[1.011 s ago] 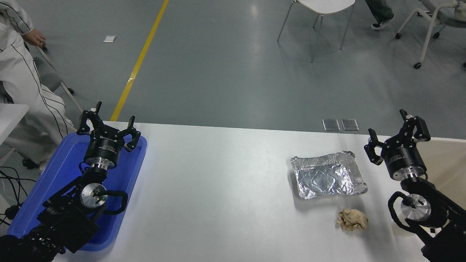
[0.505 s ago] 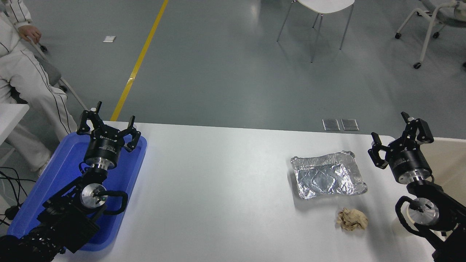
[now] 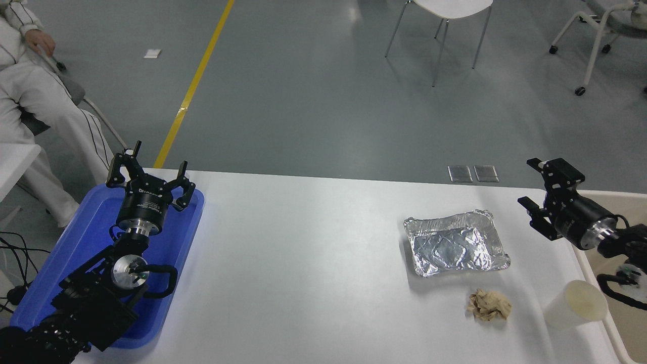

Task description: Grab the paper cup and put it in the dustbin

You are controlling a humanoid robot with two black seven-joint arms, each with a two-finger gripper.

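The paper cup (image 3: 576,305) is off-white with a cream inside and stands upright on the white table near its front right corner. The dustbin (image 3: 622,323) lies just right of the cup at the picture's right edge, showing its white rim and beige inside. My right gripper (image 3: 537,187) is open and empty, pointing left, well behind the cup and above the table's right end. My left gripper (image 3: 150,174) is open and parked over the blue tray at the lower left.
A silver foil tray (image 3: 456,243) lies right of centre, with a crumpled tan paper wad (image 3: 488,305) in front of it, left of the cup. A blue plastic tray (image 3: 86,237) sits at the table's left end. A person in white sits at the top left. Chairs stand on the floor behind.
My right arm has swung to the right and turned, which uncovers the paper cup that it hid before. The person at the top left has shifted. The left arm has not moved.
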